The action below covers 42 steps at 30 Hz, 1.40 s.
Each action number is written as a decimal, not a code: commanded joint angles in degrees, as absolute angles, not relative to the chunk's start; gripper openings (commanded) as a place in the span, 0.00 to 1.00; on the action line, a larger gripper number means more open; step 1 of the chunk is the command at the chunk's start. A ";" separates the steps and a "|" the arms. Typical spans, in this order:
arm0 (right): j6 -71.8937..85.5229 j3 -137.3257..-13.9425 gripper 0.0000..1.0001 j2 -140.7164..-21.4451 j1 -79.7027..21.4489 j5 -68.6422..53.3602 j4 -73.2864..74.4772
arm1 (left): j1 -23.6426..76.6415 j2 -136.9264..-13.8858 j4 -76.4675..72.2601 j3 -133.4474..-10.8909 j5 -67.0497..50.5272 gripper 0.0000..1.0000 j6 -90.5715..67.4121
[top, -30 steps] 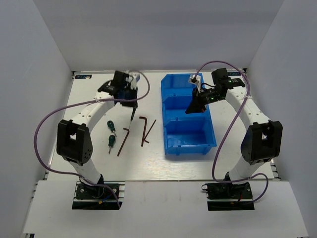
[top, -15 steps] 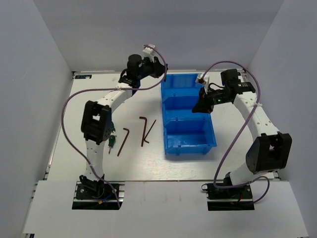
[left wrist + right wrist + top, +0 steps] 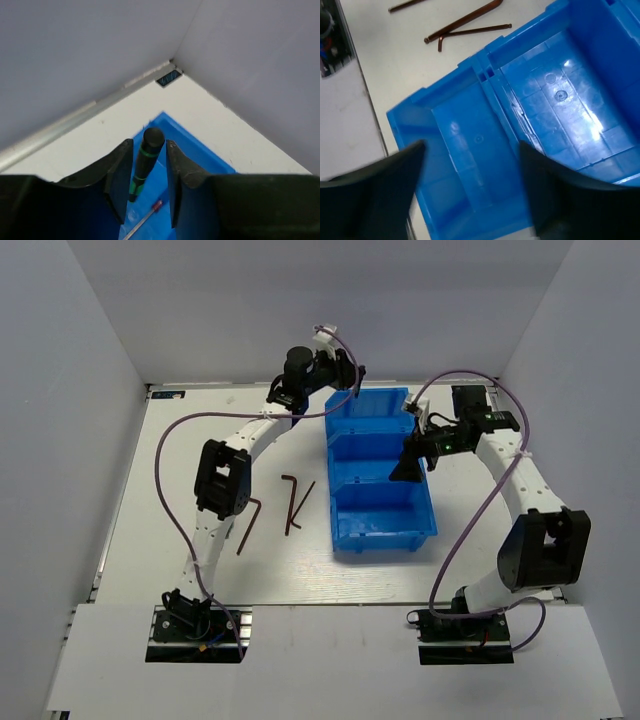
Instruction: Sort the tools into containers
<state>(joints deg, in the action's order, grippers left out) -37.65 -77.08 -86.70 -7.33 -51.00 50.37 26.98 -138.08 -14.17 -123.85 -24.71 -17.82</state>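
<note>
Drop-off time, basically. The left pincer [image 3: 148,146] is letting go of a screwdriver [image 3: 142,166] with a dark handle and green bands, the handle now loose between the opening fingers. In the top view that arm is stretched way out to the back, so the tool is over the far left corner of the blue bin [image 3: 384,540], right about at the rim. The wrist view shows blue plastic directly underneath, plus a thin metal shaft [image 3: 144,224] with a reddish end lying down there, probably another screwdriver.

The right pincer [image 3: 471,147] is spread wide with nothing in it, hovering over the middle of the bin. Both compartments it looks down into seem empty.

So my read: the carry is done and release is under way. Next move just needs the left fingers to finish opening, then the arm can move away.

Plenty left afterwards: the hex keys [image 3: 292,502] are lying on the desk [image 3: 300,580], left of the bin.
</note>
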 commanded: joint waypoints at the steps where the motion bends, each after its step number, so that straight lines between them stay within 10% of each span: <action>1: -37.36 -81.11 0.91 -89.46 -7.03 -51.24 47.91 | 27.33 -134.31 -11.25 -118.33 -27.33 0.44 -17.58; 12: -29.79 -100.52 0.88 -102.12 -7.99 -51.59 52.63 | 27.33 -120.08 -5.11 -107.17 -20.88 0.55 -11.52; 14: -31.11 -102.56 0.69 -103.27 -10.53 -48.19 53.17 | 27.33 -114.46 -1.95 -102.51 -14.71 0.48 -10.82; 15: -31.64 -103.96 0.29 -103.62 -12.20 -47.03 52.83 | 27.33 -108.34 1.98 -97.43 -8.41 0.36 -10.81; 16: -31.38 -104.06 0.15 -103.62 -13.17 -44.50 52.30 | 26.72 -105.15 4.46 -94.86 -5.48 0.07 -11.77; 17: -31.03 -104.24 0.01 -103.80 -16.66 -41.86 50.82 | 26.72 -102.16 7.01 -92.31 -3.36 0.00 -12.30; 22: -27.96 -113.70 0.00 -110.64 -26.00 -34.47 53.52 | 26.19 -83.61 23.26 -73.23 9.22 0.00 -13.70; 24: -22.42 -117.85 0.33 -115.21 -31.01 -31.03 53.88 | 26.19 -78.41 33.80 -70.32 12.03 0.38 -15.37; 27: -14.87 -121.55 0.54 -119.09 -36.28 -24.99 50.82 | 26.19 -76.38 45.84 -70.31 15.73 0.52 -21.87; 42: 9.67 -120.23 0.48 -133.86 -46.76 -6.59 44.74 | 27.51 -63.55 52.21 -56.87 13.45 0.65 -29.62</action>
<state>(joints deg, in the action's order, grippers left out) 4.95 -119.87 -133.29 -46.26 -10.48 47.79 27.35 -65.34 50.68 -58.63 14.13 -28.47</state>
